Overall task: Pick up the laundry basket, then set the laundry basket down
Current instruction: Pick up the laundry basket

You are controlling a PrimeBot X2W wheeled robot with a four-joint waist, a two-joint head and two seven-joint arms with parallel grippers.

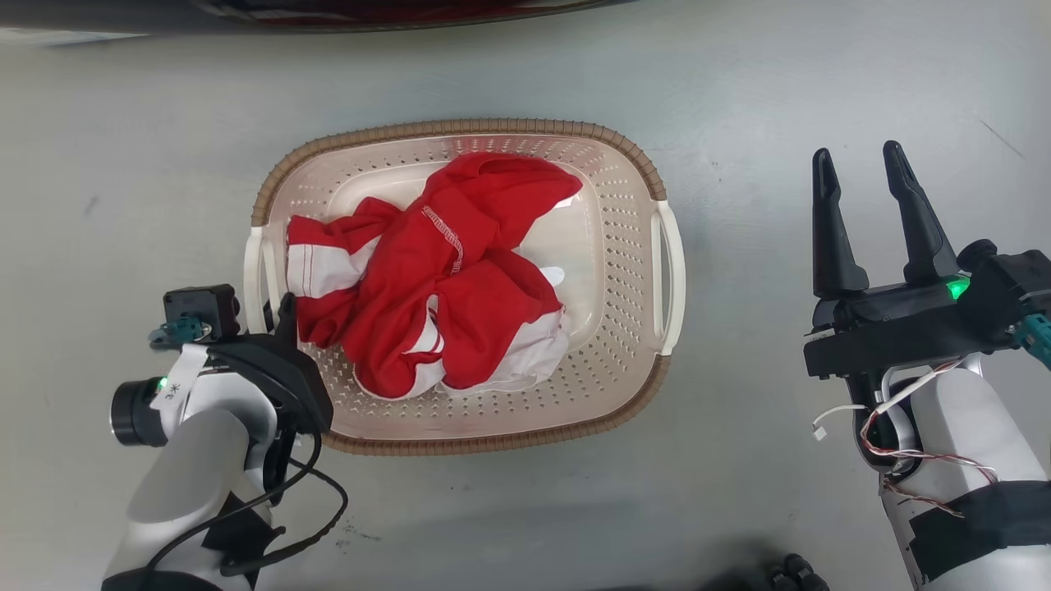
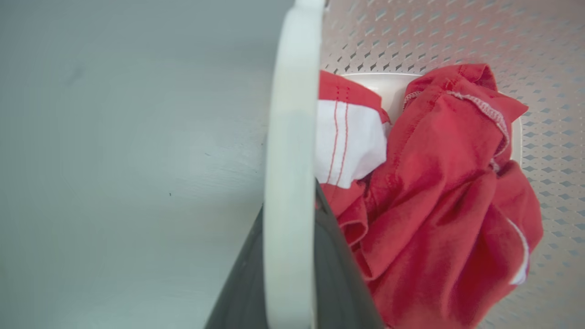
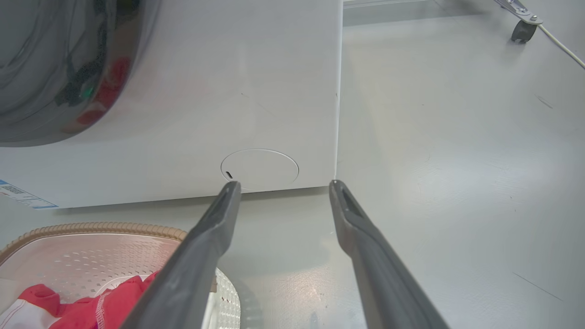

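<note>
Grey floor [image 1: 821, 82] spreads wide around everything. The white washing machine [image 3: 256, 91] stands beyond the laundry basket [image 1: 460, 128], which sits on the floor holding red-and-white clothing [image 1: 460, 263]. My right gripper [image 1: 858, 156] hangs spread, well apart from the basket's right handle [image 1: 675, 279]. My left gripper [image 1: 282, 316] is at the left handle [image 1: 253, 279], dark fingers either side of it. They clamp it.

Bright diffuse light; soft shadow on floor [image 1: 509, 533]; white handle [image 2: 290, 183] blurred in left wrist view.
</note>
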